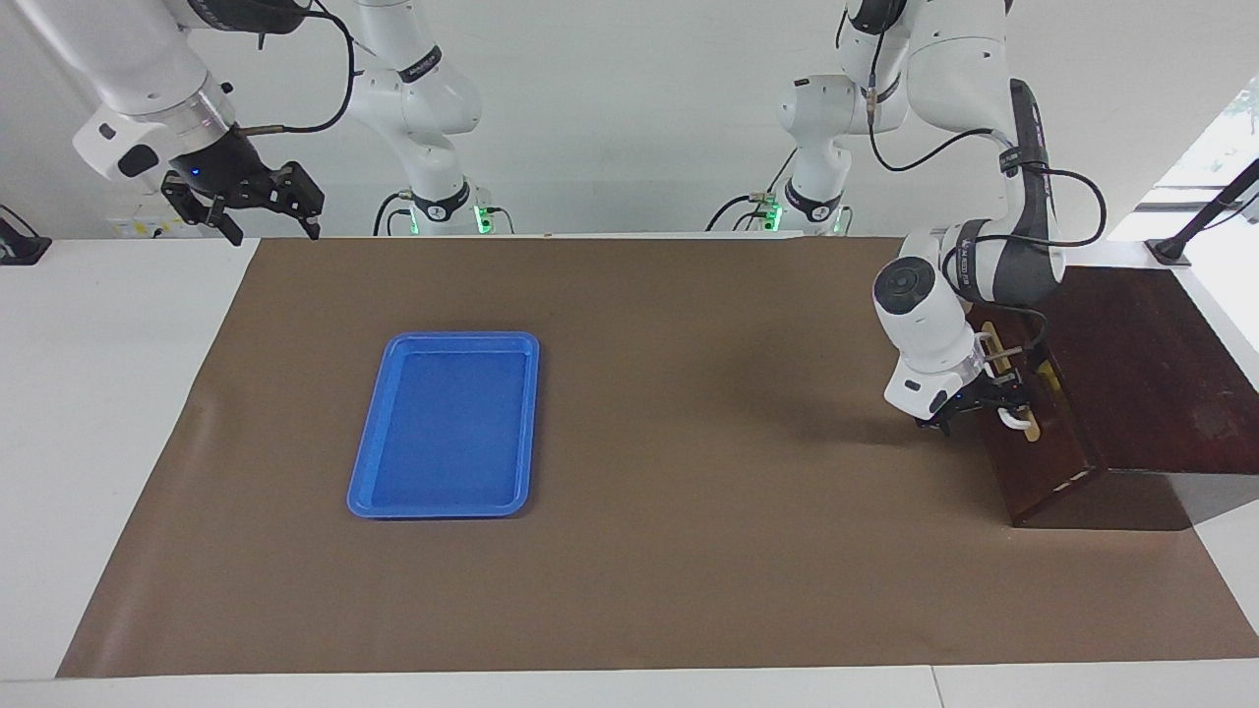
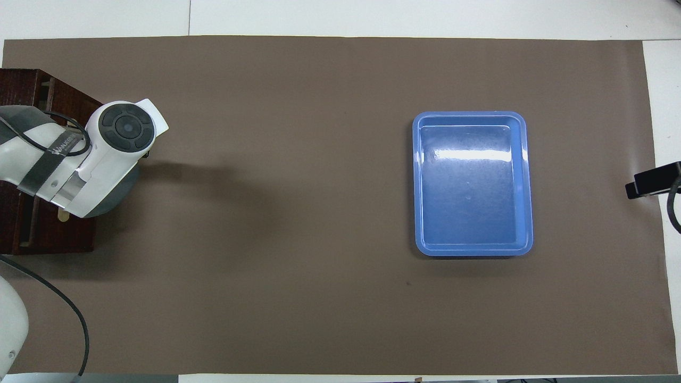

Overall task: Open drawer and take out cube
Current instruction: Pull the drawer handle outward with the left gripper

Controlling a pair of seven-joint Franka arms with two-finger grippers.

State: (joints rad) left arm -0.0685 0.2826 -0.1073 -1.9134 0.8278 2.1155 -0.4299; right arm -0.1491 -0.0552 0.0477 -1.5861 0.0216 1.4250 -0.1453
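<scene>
One gripper, my left gripper [image 1: 993, 405], sits open at the drawer [image 1: 1038, 447] handle [image 1: 1013, 393]; pull runs toward tray [image 1: 369, 487]; right gripper [image 1: 261, 206] waits spread.

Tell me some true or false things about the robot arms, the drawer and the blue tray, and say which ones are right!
1. The left gripper is at the white handle of the drawer. True.
2. The drawer is fully shut. False: a narrow gap with a pale wood edge shows between it and the box.
3. The yellow cube lies in the blue tray. False: nothing lies in the tray, and no cube can be seen.
4. The right gripper is up in the air, away from the drawer. True: it waits at the right arm's end.
5. The tray sits on the brown mat. True.
</scene>
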